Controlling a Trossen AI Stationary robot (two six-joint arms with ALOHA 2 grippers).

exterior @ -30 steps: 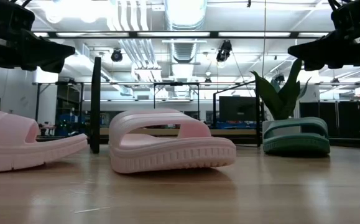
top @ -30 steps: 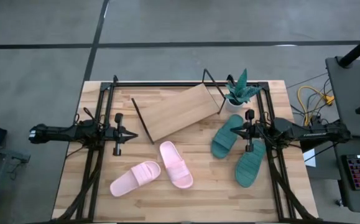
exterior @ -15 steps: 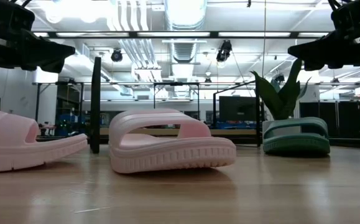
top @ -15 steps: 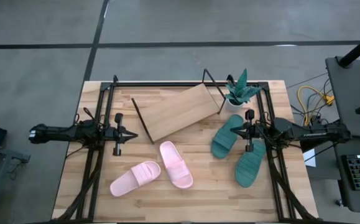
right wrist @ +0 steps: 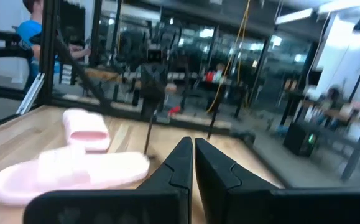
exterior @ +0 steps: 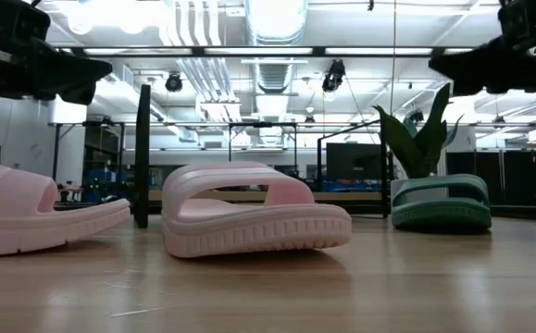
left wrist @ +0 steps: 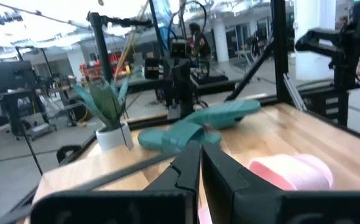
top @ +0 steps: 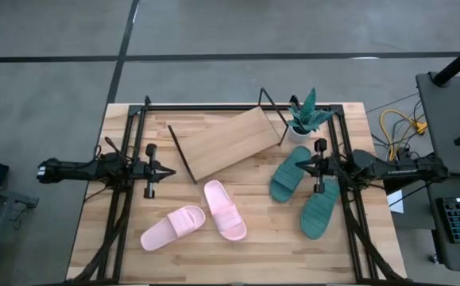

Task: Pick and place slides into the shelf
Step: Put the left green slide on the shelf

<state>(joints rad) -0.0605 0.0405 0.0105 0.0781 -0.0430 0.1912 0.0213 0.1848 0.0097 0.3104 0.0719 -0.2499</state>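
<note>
Two light pink slides lie soles down on the near middle of the table (top: 173,227) (top: 225,210). The dark green pair lies on the right (top: 291,172) (top: 319,208). The slanted light-wood shelf (top: 226,143) stands on its black wire frame at the far middle and bears nothing. My left gripper (top: 166,171) hovers shut at the left, pointing toward the table's right. My right gripper (top: 299,165) hovers shut above the far green slide, pointing left. In the left wrist view the shut fingers (left wrist: 200,168) face the green slides (left wrist: 229,114). The right wrist view's shut fingers (right wrist: 193,162) face the pink slides (right wrist: 68,171).
A small potted plant (top: 303,119) stands at the far right beside the shelf and close to the far green slide. Black frame rails run along the table's left, right and far edges (top: 237,105). Bare wood lies between the pink and green pairs (top: 265,226).
My right gripper has risen slightly above the green slide. The slides and the shelf have stayed where they were.
</note>
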